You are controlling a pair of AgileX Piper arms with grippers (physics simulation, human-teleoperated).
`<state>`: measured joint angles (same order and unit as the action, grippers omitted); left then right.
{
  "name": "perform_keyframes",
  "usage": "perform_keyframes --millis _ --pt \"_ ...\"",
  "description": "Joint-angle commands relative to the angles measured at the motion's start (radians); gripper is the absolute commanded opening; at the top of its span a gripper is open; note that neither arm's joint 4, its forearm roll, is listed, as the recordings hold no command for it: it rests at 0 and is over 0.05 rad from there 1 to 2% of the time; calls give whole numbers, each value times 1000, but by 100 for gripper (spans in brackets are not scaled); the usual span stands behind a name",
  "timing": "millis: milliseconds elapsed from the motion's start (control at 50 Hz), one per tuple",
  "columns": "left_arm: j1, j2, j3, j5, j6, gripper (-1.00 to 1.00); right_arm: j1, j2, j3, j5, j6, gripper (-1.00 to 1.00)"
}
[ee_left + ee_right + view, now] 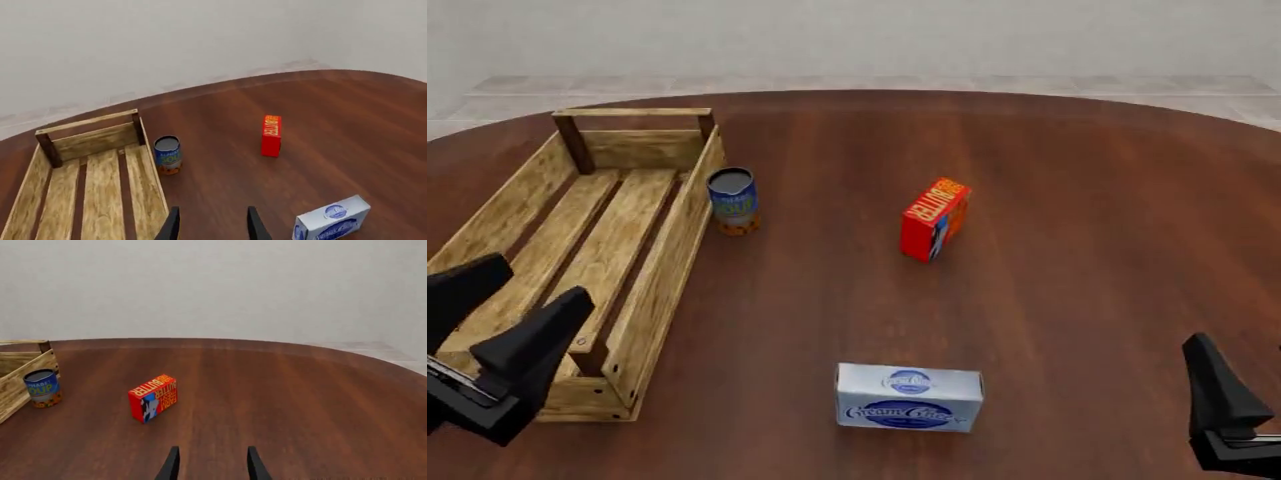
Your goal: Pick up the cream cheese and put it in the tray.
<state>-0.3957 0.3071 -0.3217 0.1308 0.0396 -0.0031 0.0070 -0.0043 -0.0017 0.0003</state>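
The cream cheese (909, 397) is a flat white-grey box with blue oval logos, lying near the table's front edge; the left wrist view catches it (331, 220) too. The tray (665, 262), a long light-wood crate, lies at the left with nothing in it. My left gripper (537, 284) hovers open over the tray's near end, well left of the cream cheese; its fingers (172, 226) stand apart with nothing between them. At the front right my right gripper (1204, 362) is open, its fingertips (253, 465) apart and holding nothing. The right wrist view does not show the cream cheese.
A red-orange butter box (934, 218) stands on edge mid-table. A blue-labelled can (733, 200) stands right beside the tray's far right corner. The round dark-wood table (1094, 200) ends at a pale wall behind.
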Motion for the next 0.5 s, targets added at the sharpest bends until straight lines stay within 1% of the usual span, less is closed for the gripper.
perform_keyframes --millis 20,80,120,140,200,240,300,320,500 --pt "-78 145 -41 -59 19 100 0 0 0 0 1 100" --pt "-92 186 -50 -68 9 100 0 0 0 0 3 100" --pt "-110 209 -53 -83 45 100 0 0 0 0 3 100" --pt "-109 218 -55 -86 33 100 0 0 0 0 3 100" --pt "-115 253 -75 -93 33 100 0 0 0 0 2 100" --pt "-140 284 -78 -108 50 100 -1 0 0 0 2 100" --pt "-158 310 -82 -116 56 100 -1 0 0 0 2 100" --pt "-175 346 -81 -130 73 100 -1 0 0 0 2 100" --pt "-205 396 -90 -148 78 100 -1 0 0 0 1 100"
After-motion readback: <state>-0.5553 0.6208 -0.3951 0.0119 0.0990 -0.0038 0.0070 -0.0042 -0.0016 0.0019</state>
